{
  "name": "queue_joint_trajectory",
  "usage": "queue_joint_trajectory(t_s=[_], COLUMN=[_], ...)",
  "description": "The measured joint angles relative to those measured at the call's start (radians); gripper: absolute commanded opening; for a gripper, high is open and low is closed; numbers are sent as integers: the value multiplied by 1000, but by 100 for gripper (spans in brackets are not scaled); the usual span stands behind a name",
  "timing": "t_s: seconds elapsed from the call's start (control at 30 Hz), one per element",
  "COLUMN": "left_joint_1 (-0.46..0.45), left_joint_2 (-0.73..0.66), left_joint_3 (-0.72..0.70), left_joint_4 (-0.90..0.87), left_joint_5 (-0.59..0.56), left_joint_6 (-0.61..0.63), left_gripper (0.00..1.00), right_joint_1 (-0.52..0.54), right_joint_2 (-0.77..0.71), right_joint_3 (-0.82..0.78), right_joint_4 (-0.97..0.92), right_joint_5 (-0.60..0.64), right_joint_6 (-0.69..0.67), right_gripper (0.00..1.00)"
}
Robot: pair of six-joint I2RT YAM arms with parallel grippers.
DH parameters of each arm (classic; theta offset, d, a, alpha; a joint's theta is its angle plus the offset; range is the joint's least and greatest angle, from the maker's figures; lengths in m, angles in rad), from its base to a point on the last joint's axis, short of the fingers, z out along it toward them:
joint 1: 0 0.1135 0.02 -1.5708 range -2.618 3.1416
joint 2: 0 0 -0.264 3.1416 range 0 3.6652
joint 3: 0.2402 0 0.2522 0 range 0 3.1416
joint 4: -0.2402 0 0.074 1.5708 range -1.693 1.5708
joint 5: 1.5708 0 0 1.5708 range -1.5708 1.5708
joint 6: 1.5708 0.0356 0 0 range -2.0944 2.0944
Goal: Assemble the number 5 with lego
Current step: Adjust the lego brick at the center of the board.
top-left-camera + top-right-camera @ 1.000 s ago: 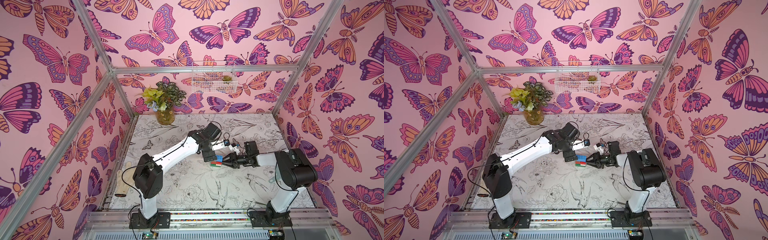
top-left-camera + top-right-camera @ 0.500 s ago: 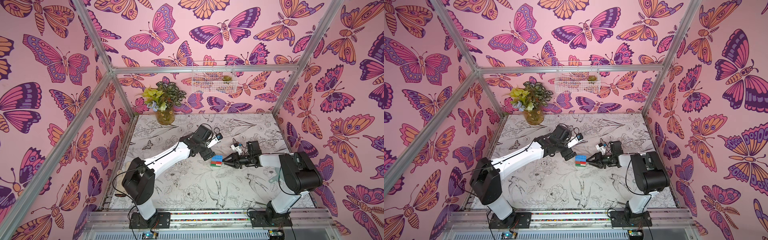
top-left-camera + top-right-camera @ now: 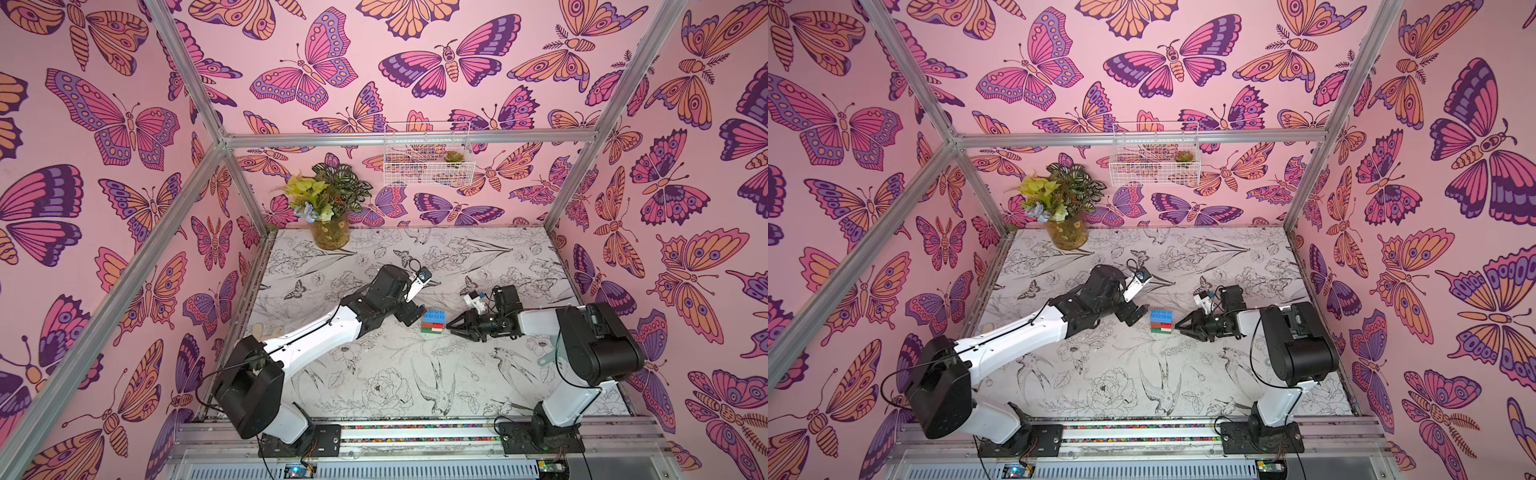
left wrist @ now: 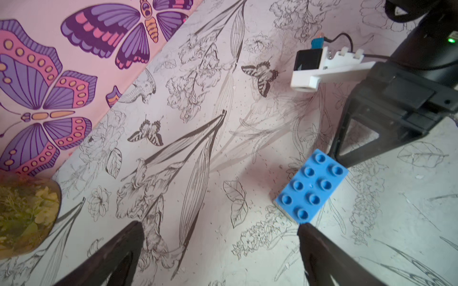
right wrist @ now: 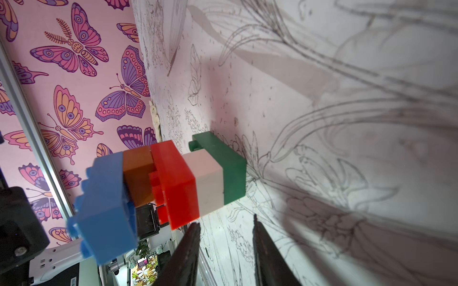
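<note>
Gaping left hand, barely-parted right hand

Inside a robotics lab's test cell dressed up as a cheerful room, an aluminium frame carries pink butterfly-print walls around a counter printed with black-and-white flowers and birds. Two white-and-black robot arms, the left arm and the right arm, are bolted to a metal rail along the counter's front edge, with small circuit boards showing below. A vase of flowers and a wire basket on the back wall add the homely touches.
</note>
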Motion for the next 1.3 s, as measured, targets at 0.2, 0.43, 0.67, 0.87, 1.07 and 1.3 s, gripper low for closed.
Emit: queue_joint_trajectory(t_s=[0.2, 0.43, 0.67, 0.87, 1.07, 1.3], left_joint_1=[-16, -44, -46, -47, -48, -28], left_joint_2=[-80, -157, -160, -70, 77, 184], left_joint_3=[-164, -354, -524, -644, -665, -656], left_joint_4=[93, 228, 459, 752, 991, 1151], left_joint_5=[11, 18, 84, 119, 156, 189], left_joint_6=[-63, -106, -139, -156, -165, -205], left_gripper=[100, 100, 100, 100, 100, 100], right_joint_1=[44, 75, 127, 168, 177, 111], right_joint_2=[37, 51, 76, 100, 85, 13], right_joint_3=[-1, -2, -2, 1, 1, -13], right_joint_4=[64, 119, 191, 263, 237, 89], right_joint_5=[8, 14, 16, 14, 27, 60], right_joint_6=[41, 74, 109, 154, 151, 89], right_gripper=[38, 38, 38, 38, 38, 38])
